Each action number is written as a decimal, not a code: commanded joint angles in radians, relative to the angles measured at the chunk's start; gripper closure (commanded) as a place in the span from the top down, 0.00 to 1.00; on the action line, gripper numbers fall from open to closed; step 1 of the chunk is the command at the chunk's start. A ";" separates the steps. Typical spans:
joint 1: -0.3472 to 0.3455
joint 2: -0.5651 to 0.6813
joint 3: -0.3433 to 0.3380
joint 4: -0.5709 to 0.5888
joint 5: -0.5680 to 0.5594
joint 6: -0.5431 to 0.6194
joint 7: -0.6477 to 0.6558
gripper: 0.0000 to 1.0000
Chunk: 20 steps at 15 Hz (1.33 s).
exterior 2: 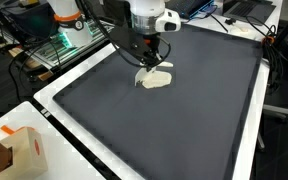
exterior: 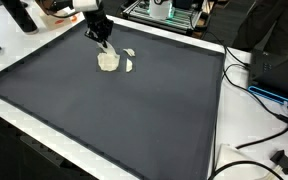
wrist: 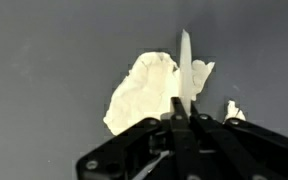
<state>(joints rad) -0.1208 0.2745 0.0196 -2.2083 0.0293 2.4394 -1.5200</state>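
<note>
A cream, crumpled lump (wrist: pixel 142 92) lies on the dark mat (exterior: pixel 134 110), and both exterior views show it (exterior: pixel 108 63) (exterior 2: pixel 155 79). My gripper (wrist: pixel 184 103) hangs just above it with the jaws pressed together on a thin white strip (wrist: pixel 185 62). The strip is seen edge-on and sticks out past the fingertips. In an exterior view the strip (exterior: pixel 106 48) runs from the gripper (exterior: pixel 103 40) down towards the lump. A small white scrap (wrist: pixel 234 109) (exterior: pixel 129 61) lies beside the lump. Seen from the opposite side, the gripper (exterior 2: pixel 148 62) hides part of the lump.
The mat has a dark edge (exterior: pixel 104 155). Cables (exterior: pixel 269 95) and a black plug (exterior: pixel 281 158) lie off one side. An equipment rack (exterior: pixel 169 10) stands behind the mat. A cardboard box (exterior 2: pixel 16 150) sits past the near corner.
</note>
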 commanded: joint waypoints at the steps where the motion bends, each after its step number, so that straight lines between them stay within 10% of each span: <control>1: -0.027 0.041 0.031 -0.004 0.053 0.022 -0.100 0.01; 9: -0.028 0.085 0.098 0.051 0.203 0.016 -0.275 0.01; 20: -0.009 0.052 0.032 0.003 0.111 0.030 -0.087 0.01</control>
<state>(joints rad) -0.1348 0.3258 0.0983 -2.1483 0.2010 2.4394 -1.6584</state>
